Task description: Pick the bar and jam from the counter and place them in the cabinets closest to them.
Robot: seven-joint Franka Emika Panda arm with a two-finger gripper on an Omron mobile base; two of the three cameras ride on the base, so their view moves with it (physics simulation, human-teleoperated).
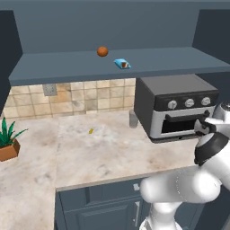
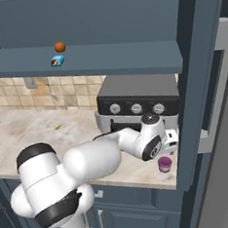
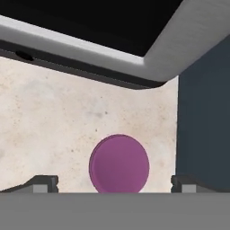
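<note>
Your claw [image 3: 114,183] hangs spread wide over the jam [image 3: 119,163], one fingertip [image 3: 44,183] on either side and nothing pinched. Lower straight down and centre it before pressing together, minding the toaster oven [image 2: 137,101] just behind. That small magenta jar sits on the tabletop [image 2: 34,130] by the dark cabinet wall [image 3: 204,112]; its height is probably slight.

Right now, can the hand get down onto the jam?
Probably yes: the open hand hangs right over the jam, fingertips either side; the oven and cabinet wall stand close but clear.
</note>
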